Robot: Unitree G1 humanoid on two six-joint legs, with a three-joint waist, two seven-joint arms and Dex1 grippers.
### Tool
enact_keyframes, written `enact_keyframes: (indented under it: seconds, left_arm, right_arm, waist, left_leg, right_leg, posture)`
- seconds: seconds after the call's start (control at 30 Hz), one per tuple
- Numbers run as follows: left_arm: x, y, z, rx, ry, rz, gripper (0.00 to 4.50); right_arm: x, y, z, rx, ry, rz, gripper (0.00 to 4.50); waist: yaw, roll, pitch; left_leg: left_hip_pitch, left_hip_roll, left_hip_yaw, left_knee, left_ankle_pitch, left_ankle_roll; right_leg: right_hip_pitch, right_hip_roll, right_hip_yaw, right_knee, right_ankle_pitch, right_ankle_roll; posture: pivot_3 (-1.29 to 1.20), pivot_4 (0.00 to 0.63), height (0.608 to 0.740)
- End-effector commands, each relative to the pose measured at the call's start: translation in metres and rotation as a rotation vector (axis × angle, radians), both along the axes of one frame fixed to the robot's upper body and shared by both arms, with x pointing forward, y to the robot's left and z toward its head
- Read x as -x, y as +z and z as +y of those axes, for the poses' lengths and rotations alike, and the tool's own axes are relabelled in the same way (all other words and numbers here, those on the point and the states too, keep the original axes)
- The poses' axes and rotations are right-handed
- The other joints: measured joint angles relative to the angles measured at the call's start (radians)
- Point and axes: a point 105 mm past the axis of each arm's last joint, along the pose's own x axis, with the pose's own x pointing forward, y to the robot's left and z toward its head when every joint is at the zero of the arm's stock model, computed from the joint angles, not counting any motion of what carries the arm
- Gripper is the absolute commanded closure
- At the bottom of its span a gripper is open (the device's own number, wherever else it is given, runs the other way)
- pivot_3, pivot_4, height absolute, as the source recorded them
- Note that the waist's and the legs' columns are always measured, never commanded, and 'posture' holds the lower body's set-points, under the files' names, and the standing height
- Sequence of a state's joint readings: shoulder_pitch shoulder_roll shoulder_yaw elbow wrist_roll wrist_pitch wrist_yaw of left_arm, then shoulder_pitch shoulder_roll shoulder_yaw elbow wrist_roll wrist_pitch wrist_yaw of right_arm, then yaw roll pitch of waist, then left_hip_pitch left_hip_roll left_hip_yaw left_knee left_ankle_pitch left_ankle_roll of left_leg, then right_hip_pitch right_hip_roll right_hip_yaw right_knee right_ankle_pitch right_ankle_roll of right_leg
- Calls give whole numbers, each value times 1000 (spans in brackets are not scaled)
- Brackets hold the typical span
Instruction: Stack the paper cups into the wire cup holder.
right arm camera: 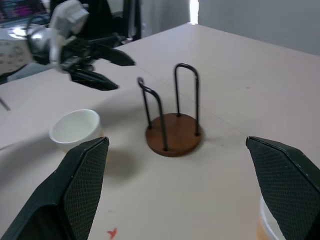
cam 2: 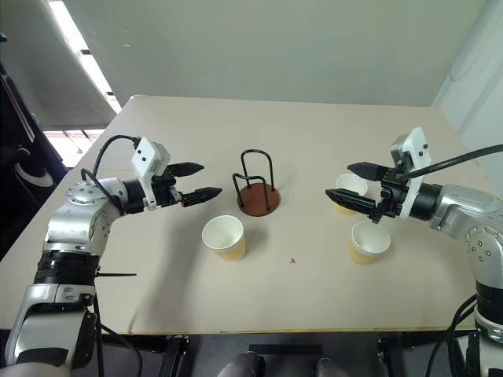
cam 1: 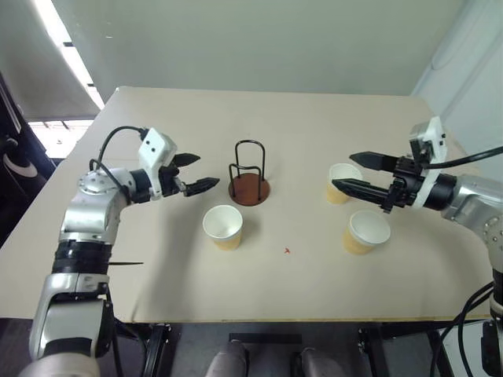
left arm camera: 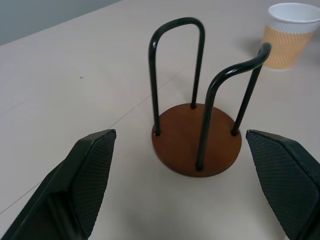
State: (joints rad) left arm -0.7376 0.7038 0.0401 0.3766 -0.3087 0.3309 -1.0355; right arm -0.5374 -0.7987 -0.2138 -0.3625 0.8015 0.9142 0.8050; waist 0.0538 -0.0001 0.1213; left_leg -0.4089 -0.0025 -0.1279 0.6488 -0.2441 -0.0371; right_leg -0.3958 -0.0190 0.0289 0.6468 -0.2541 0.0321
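Note:
The wire cup holder (cam 1: 249, 188) stands empty at the table's middle, black wire loops rising from a reddish-brown disc. One tan paper cup (cam 1: 223, 226) sits upright just in front of it. Two more paper cups (cam 1: 343, 182) (cam 1: 366, 232) stand on the right side. My left gripper (cam 1: 206, 171) hovers open to the left of the holder, pointing at it, and its fingers (left arm camera: 90, 170) frame the holder (left arm camera: 197, 145) in the left wrist view. My right gripper (cam 1: 343, 170) hangs open above the farther right cup, holding nothing.
The beige table (cam 1: 157, 259) has bare room at its front and far half. A small red mark (cam 1: 288, 251) lies near the front centre. A window and dark gear sit past the table's left edge.

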Motion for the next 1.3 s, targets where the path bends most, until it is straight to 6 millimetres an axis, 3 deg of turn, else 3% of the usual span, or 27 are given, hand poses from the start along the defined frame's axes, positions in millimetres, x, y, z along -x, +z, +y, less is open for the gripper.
enact_keyframes:
  seconds: [0.03,0.67,1.3]
  left_arm:
    - [-5,10,-3,-19,-10,-41,44]
    - [-19,2,-37,-2,-87,-13,44]
    - [-34,-7,-55,-34,-132,-5,44]
  right_arm:
    - [12,6,8,23,57,-34,0]
    - [12,4,9,28,47,-43,0]
    - [14,2,6,58,29,-51,0]
  waist:
    - [0,0,0]
    - [1,0,0]
    - [1,0,0]
  left_leg:
    - [0,0,0,0,0,0]
    - [-1,0,0,2,0,1]
    - [-4,0,0,9,-1,4]
  right_leg:
    - [0,0,0,0,0,0]
    - [0,0,0,0,1,1]
    - [0,0,0,0,2,5]
  posture:
    - [0,150,740]
    - [0,150,740]
    - [0,150,740]
